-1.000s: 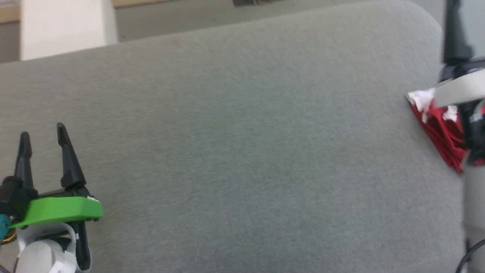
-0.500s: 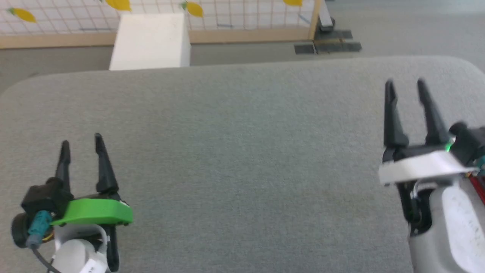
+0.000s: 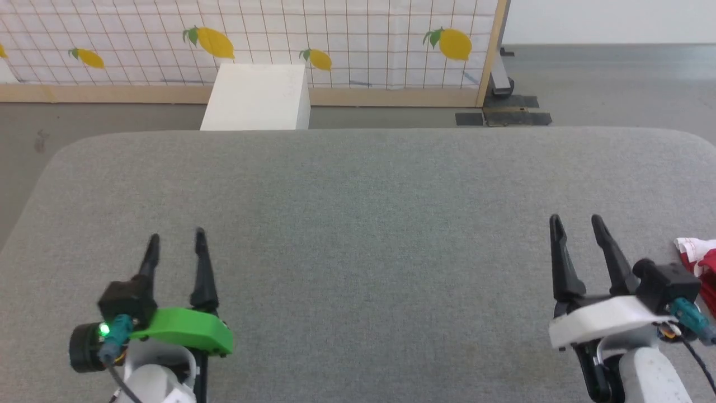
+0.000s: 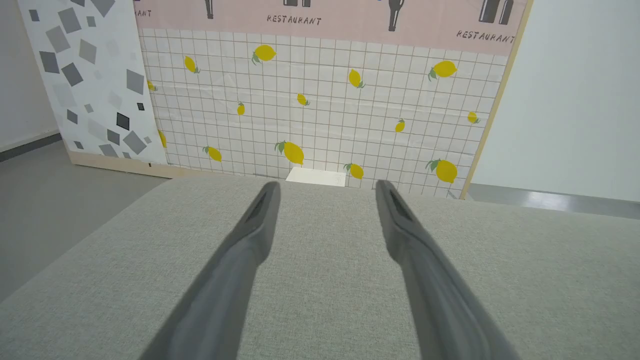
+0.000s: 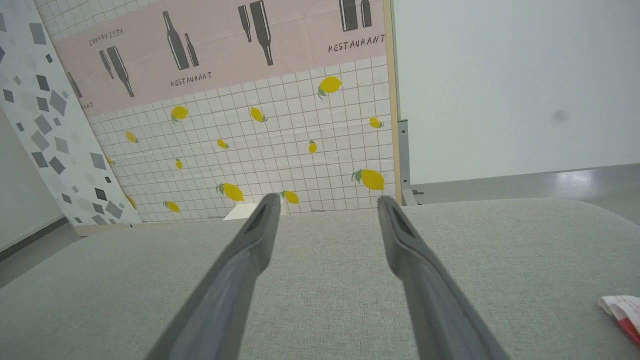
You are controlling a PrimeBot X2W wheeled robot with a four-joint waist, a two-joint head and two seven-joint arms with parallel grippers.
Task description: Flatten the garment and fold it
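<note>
**A:** Where is the garment (image 3: pixel 699 260) lying?

**B:** It is lying at the far right edge of the grey worktop (image 3: pixel 358 212), just beside the right gripper (image 3: pixel 575 219) on its outer side. Most of it is running out of the picture.

**A:** What is it showing?

**B:** A bunched corner of bright red cloth, with a white trimmed edge curling up. I am not making out any print or waistband.

**A:** How are you expecting it to handle?

**B:** I am judging it soft, light and limp, so it is likely going to sag and bunch when lifted. I am suggesting a pinch on the white-trimmed edge, one corner per arm, to draw it flat.

**A:** And the jaws?

**B:** Both pairs are standing apart and holding nothing. The left gripper (image 3: pixel 177 235) is hovering at the left, well apart from the cloth.
</note>
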